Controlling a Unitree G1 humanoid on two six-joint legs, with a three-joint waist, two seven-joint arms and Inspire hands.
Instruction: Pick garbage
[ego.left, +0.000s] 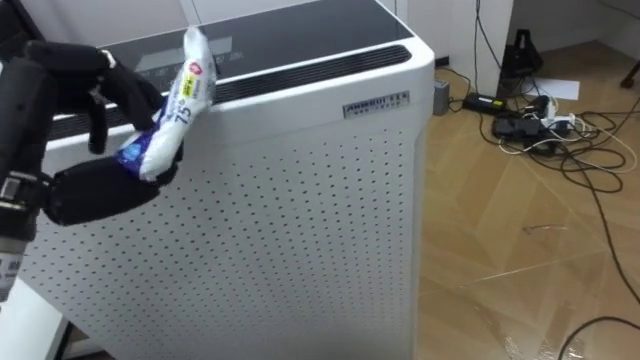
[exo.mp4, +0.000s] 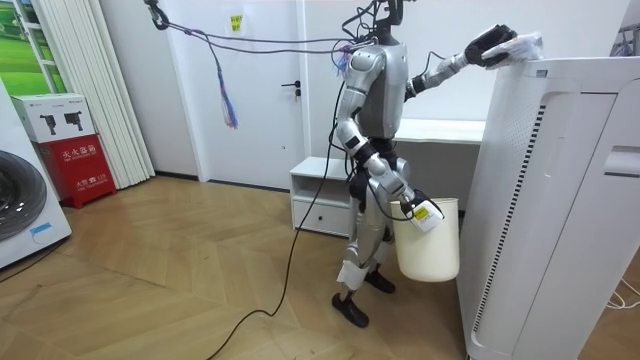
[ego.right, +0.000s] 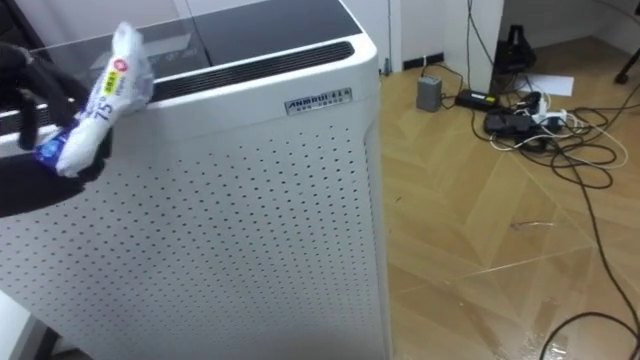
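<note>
Pick step: gripping the white wrapper (ego.left: 178, 105) in the left hand (ego.left: 95, 190) at the air purifier's (ego.left: 300, 220) top edge, holding the white bin (exo.mp4: 432, 250) in the right hand (exo.mp4: 405, 200). Next, likely: lift clear, lower over bin, release.

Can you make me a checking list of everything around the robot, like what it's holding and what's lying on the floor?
Surface: top of a tall white perforated appliance, next to the robot.
Job's things: crumpled white packet at the appliance's top edge; white bucket hanging at the robot's side.
Clutter: power bricks and plugs on the wooden floor.
Hands: left hand curled round the packet; right hand at the bucket's rim.
Cables: a tangle of cables on the floor.
Surroundings: white door, red box, washing machine.
</note>
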